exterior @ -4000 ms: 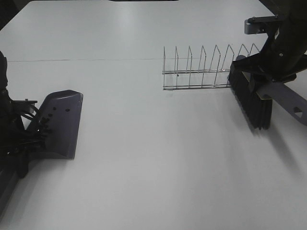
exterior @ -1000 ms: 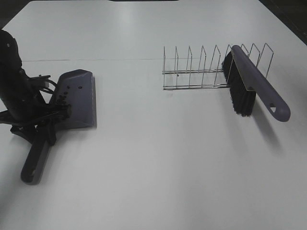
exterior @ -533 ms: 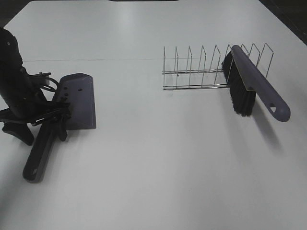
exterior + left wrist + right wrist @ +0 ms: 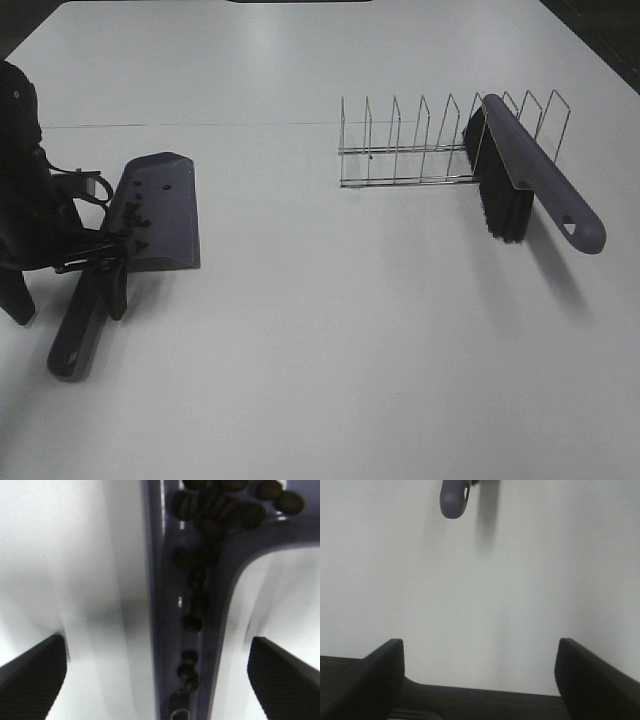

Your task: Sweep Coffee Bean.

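Note:
The purple dustpan (image 4: pixel 165 215) lies flat on the table at the left, its handle (image 4: pixel 78 325) pointing toward the near edge. Coffee beans (image 4: pixel 133 217) lie in the pan's back part. In the left wrist view beans (image 4: pixel 197 605) lie along the handle's groove (image 4: pixel 165 605). My left gripper (image 4: pixel 68 293) is open, with its fingers (image 4: pixel 32 672) on either side of the handle and apart from it. The purple brush (image 4: pixel 530 165) with black bristles leans on the wire rack (image 4: pixel 420 150). My right gripper (image 4: pixel 480 667) is open and empty over bare table, and the brush handle tip (image 4: pixel 454 497) shows ahead of it.
The wire rack stands at the back right of the white table (image 4: pixel 330 330). A thin seam line (image 4: pixel 200 124) crosses the table at the back. The right arm is out of the exterior view.
My left gripper has opened off the dustpan handle and drawn back a little toward the near edge. Since four seconds ago the brush was left on the rack and the right arm withdrew.

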Controlling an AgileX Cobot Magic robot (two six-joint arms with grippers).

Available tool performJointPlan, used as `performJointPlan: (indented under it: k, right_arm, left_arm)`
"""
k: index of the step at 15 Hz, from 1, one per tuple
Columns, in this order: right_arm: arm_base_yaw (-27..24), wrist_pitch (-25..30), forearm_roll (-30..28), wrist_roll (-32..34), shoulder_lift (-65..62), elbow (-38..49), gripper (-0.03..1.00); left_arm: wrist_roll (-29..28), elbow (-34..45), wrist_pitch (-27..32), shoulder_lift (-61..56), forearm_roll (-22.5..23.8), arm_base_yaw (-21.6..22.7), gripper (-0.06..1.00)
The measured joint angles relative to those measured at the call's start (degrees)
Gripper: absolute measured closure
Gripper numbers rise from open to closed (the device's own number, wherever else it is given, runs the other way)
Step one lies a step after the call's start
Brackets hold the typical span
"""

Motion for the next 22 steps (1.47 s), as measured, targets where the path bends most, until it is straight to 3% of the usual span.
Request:
performJointPlan:
  k: [5, 10, 22]
  right_arm:
    - [0.0, 1.7, 2.9, -3.5, -21.4, 10.1, 0.24]
    - [0.0, 0.4, 3.7, -4.8, -31.7, 10.8, 0.24]
    - [0.0, 0.3, 3.7, -4.8, -33.7, 11.1, 0.24]
  left_arm:
    - [-1.3, 0.1, 6.0, -12.7, 2.0, 0.0, 0.04]
    - [-1.7, 0.1, 11.1, -25.0, 2.1, 0.0, 0.04]
    - [-2.3, 0.2, 11.6, -71.6, 2.1, 0.0, 0.04]
